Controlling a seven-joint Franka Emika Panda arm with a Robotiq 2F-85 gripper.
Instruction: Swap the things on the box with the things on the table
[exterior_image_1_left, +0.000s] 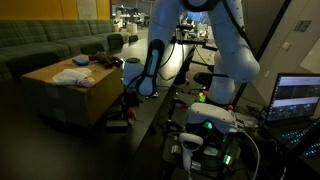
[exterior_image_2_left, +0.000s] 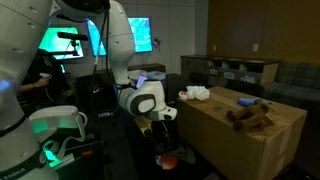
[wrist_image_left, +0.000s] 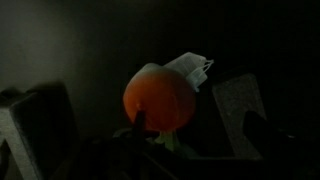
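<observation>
Right now your gripper (exterior_image_2_left: 160, 122) hangs with its jaws spread wide over a round orange object (wrist_image_left: 158, 100) on the table (exterior_image_1_left: 148, 135).
Seen from the wrist, the object sits between your fingers (wrist_image_left: 235, 110), gripped by neither; the box (exterior_image_2_left: 245, 145) stands nearby, carrying a white cloth (exterior_image_2_left: 195, 93) and a brown plush (exterior_image_2_left: 250, 117).

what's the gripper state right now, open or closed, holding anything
gripper: open, holding nothing; an orange round thing lies below it, not gripped
</observation>
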